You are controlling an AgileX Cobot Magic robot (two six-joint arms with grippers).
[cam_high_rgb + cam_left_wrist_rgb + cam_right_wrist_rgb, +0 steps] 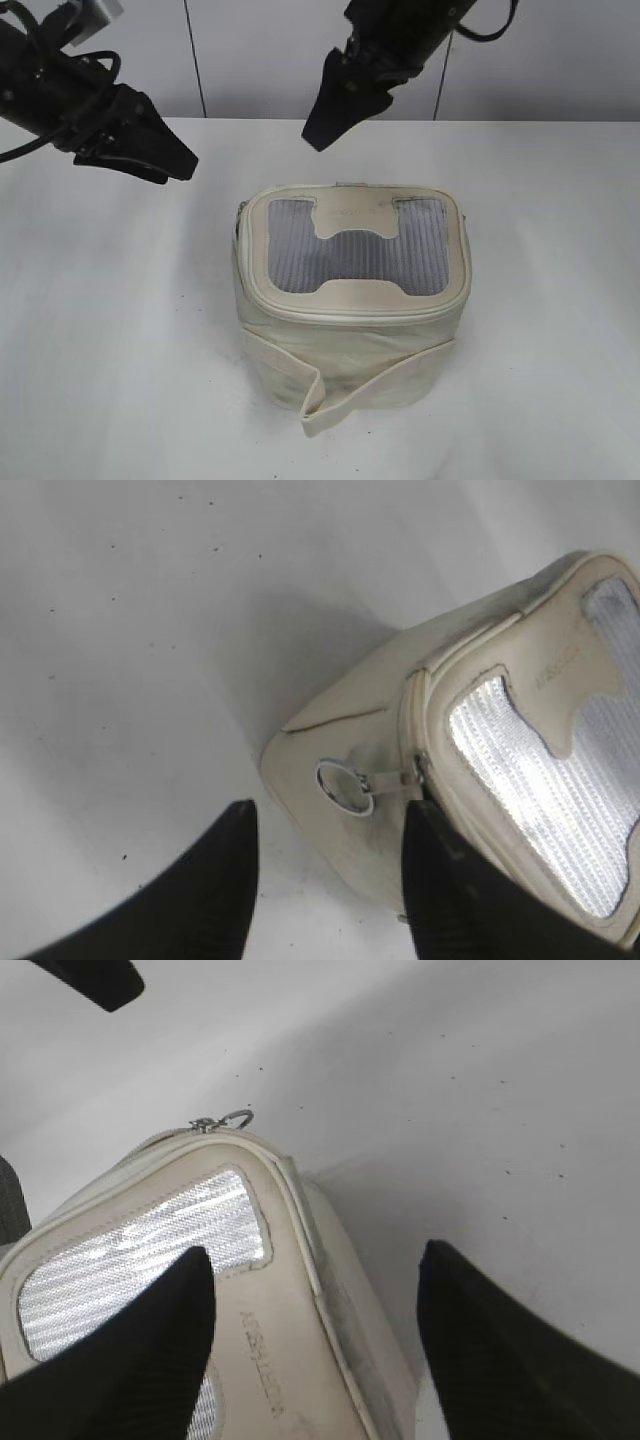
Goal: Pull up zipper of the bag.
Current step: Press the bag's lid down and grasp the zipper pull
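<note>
A white table (100, 330) is set before a pale panelled wall, and the bag (350, 300) is stood near its middle, lid up, with the grey ribbed panel and cream patch turned to the exterior camera. A loose strap (330, 395) is draped round the bag's front. The zipper (412, 742) is run round the lid rim. One ringed pull (347, 785) is seen at the bag's left end, hanging out over the side wall; the same pull (222, 1121) is seen at the corner farthest from the right wrist camera.

The left gripper (325, 880) is held above the table to the left of the bag, jaws apart and empty, with the ring lying just ahead of the gap between its fingers. The right gripper (325, 125) is held above and behind the bag, also parted and holding nothing, its fingers straddling the lid's near end in the wrist view.

The step in hand is judged to be the approach to a pull. It is best done by the left gripper being lowered until the ring sits squarely between the pads, then closed on the ring's flat. The bag should be steadied by the right gripper pressing on the lid or body, since a light case may be dragged along. The pull should then be drawn along the track, not away from it.
</note>
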